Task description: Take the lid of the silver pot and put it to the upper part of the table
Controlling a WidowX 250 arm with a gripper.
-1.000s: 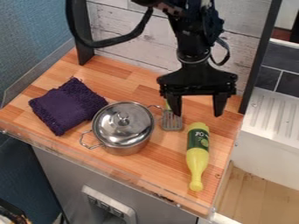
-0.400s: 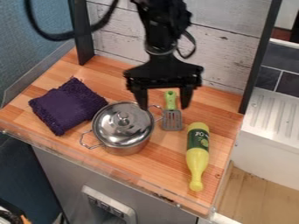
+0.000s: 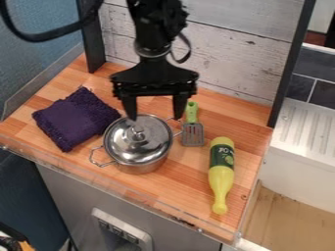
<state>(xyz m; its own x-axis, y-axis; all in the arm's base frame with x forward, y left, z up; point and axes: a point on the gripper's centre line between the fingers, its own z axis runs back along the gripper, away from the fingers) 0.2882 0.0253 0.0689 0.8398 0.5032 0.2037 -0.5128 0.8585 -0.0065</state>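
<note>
Camera view, from the near side: a yellow plastic bottle with a green label (image 3: 221, 184) lies with its neck toward the front edge of the wooden table (image 3: 186, 193). Beyond the neck stands the silver metal pot with two loop handles (image 3: 140, 168), its shiny round lid (image 3: 149, 150) seated on top, the small metal knob (image 3: 137, 135) upright at the middle. A folded dark purple cloth (image 3: 75, 117) lies beside the pot; across from it is a green-handled slotted spatula (image 3: 192, 130). Farther up hangs the black two-finger gripper (image 3: 155, 118), fingers spread wide, nothing between them.

The step looks to be lining up over the knob. One finger seems nearly in line with it, so centre the gap first, shifting toward the cloth and the front edge; descending off-centre could knock the lid askew. Then close low on the knob, lift straight up to clear the rim, and set the lid down flat on the table's upper part.
</note>
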